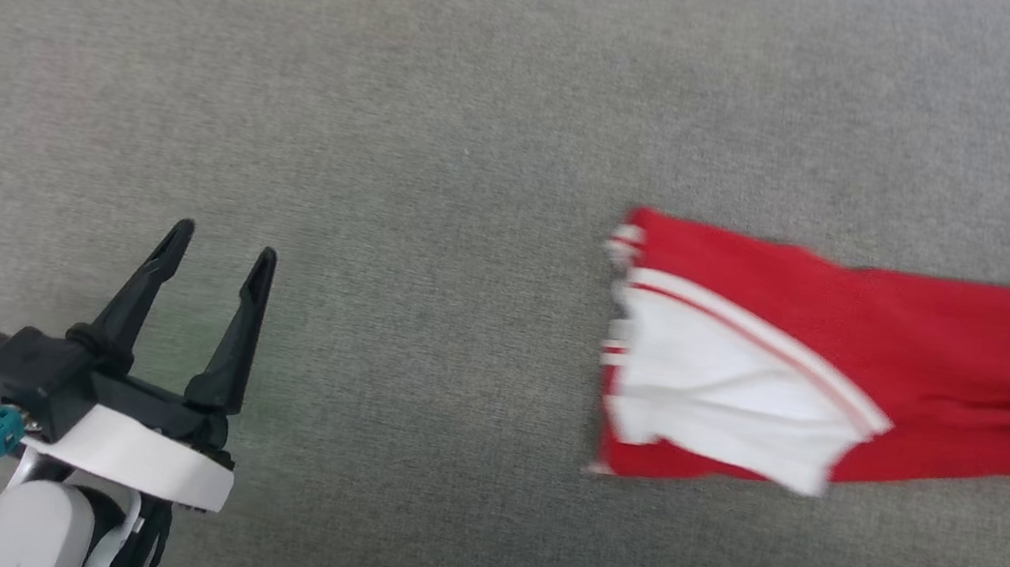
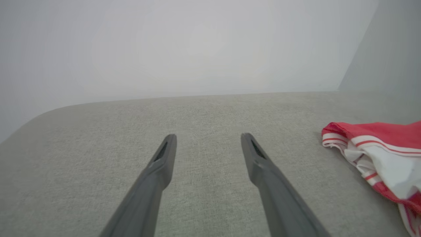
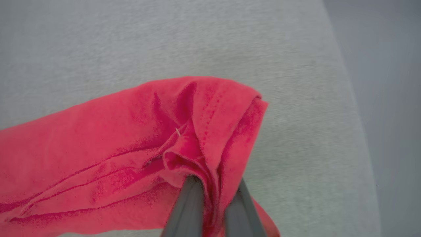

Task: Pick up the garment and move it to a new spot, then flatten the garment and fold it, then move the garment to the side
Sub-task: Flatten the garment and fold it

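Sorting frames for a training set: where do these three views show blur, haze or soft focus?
Head view: even light, the garment smeared at its left edge, the left gripper sharp. Left wrist view: the pale background washed out and hazy, fingers slightly soft. Right wrist view: the right gripper, shut on the garment, blurred; grey surface streaked.

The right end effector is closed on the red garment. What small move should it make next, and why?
Probably lift a little. The right end effector pinches a bunched fold of the garment, whose other end lies on the grey surface; the left end effector stands open, apart from it.
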Motion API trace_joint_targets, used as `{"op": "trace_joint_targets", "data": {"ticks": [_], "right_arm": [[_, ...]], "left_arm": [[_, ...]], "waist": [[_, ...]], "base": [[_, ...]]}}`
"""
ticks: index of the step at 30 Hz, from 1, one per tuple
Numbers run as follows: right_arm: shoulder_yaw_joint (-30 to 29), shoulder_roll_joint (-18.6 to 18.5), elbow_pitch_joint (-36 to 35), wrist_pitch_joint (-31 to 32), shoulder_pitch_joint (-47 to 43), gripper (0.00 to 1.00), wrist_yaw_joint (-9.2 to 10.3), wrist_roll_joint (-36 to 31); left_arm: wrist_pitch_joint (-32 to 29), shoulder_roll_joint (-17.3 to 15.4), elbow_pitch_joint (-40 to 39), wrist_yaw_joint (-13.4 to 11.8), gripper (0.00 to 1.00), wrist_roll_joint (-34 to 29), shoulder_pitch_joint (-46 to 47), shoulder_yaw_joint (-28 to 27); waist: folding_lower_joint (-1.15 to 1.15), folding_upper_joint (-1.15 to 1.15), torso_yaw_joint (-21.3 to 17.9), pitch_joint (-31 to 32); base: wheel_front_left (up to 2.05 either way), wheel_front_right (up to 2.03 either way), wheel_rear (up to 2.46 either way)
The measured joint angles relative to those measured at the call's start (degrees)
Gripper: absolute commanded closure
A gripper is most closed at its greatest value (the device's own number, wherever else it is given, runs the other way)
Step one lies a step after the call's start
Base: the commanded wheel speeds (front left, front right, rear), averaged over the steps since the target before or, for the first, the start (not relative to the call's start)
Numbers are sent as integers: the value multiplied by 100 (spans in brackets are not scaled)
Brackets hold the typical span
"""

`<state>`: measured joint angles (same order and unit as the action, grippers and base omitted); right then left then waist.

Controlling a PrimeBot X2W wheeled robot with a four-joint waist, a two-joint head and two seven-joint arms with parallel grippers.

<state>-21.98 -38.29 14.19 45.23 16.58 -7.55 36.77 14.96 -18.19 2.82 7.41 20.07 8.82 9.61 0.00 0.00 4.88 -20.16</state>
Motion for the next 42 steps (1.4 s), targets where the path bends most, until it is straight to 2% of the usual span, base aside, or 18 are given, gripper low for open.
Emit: {"op": "trace_joint_targets", "data": {"ticks": [6, 12, 16, 21, 25, 27, 30, 36, 42], "right_arm": [[-621, -225, 334, -208, 52, 100, 5, -170], [-546, -226, 344, -255, 42, 100, 5, -41], [-187, -231, -74, -250, -268, 100, 5, 51], [301, -188, -959, -185, -709, 100, 5, 136], [797, 32, -1770, 48, -966, 100, 7, 142], [1085, 57, -2038, 121, -1014, 100, 7, 159], [1535, 292, -2379, 289, -1009, 100, 7, 204], [2431, 500, -2596, 428, -748, 100, 7, 92], [3038, 616, -2505, 405, -372, 100, 7, -15]], "left_arm": [[0, -97, 46, 0, 0, 1, 257, 168], [0, -36, 99, 0, 0, -46, 334, 213], [0, 7, 171, 0, 0, -54, 314, 215], [0, 96, 227, 0, 0, -94, 192, 160], [0, 193, 249, 0, 0, -135, 94, 141], [0, 247, 249, 0, 0, -149, 40, 114], [0, 331, 254, 0, 0, -149, 8, 136], [0, 388, 256, 0, 0, -198, -42, 163], [1, 413, 264, 0, 0, -187, -58, 175]], "waist": [[0, 0, -93, -180], [0, 0, -72, -131], [0, 0, -24, -9], [0, 0, 60, 185], [0, 0, 140, 325], [0, 0, 198, 378], [0, 0, 300, 453], [0, 0, 549, 537], [0, 0, 754, 526]], "base": [[0, 0, 0], [0, 0, 0], [0, 0, 0], [0, 0, 0], [0, 0, 0], [0, 0, 0], [0, 0, 0], [0, 0, 0], [0, 0, 0]]}}
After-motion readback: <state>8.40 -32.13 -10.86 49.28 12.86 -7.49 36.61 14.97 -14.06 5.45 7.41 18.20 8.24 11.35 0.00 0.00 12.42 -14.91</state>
